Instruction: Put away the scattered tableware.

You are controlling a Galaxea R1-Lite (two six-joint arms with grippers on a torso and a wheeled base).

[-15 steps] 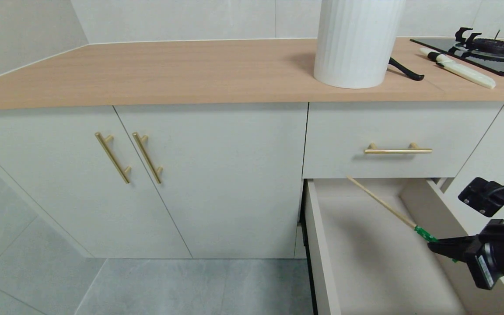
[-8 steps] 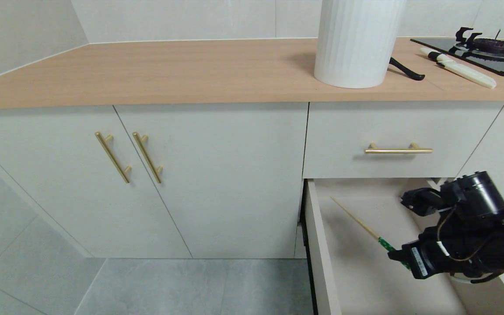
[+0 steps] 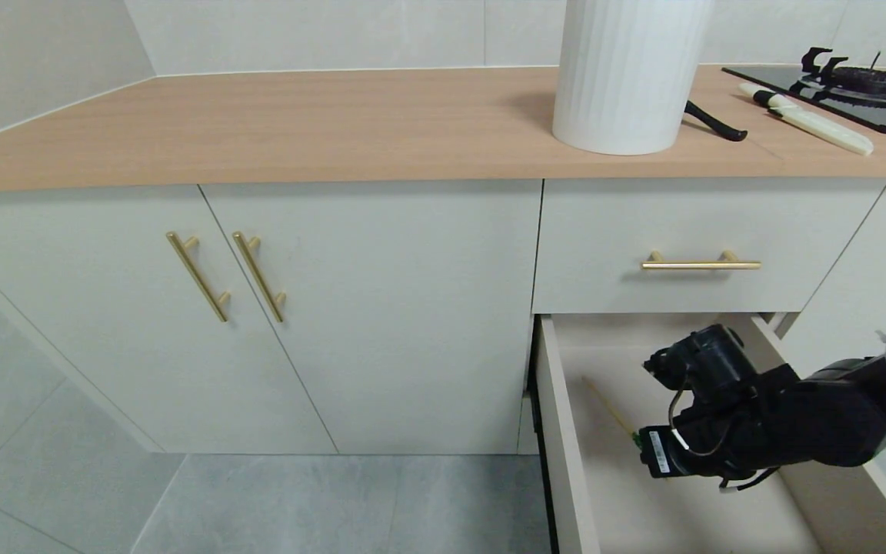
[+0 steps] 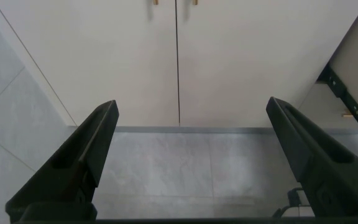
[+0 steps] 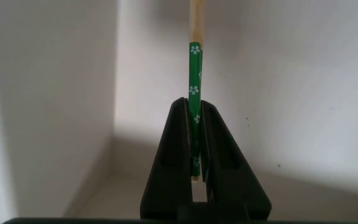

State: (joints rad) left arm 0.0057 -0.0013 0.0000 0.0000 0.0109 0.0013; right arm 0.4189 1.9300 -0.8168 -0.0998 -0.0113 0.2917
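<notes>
Swung lower and leftward since a second ago: chopstick (image 3: pixel 608 408), green patterned end pinched tight by right gripper (image 3: pixel 645 450), bare wooden tip slanting toward the back of the open drawer (image 3: pixel 562 431), close over its bottom; contact unclear. Likely mid-placement. Next, probably: lower until flat, then ease the fingers apart so nothing rolls. Left gripper (image 4: pixel 191 107) spread wide, holding nothing, above floor tiles (image 4: pixel 185 168) before the cabinet doors (image 4: pixel 229 56).
</notes>
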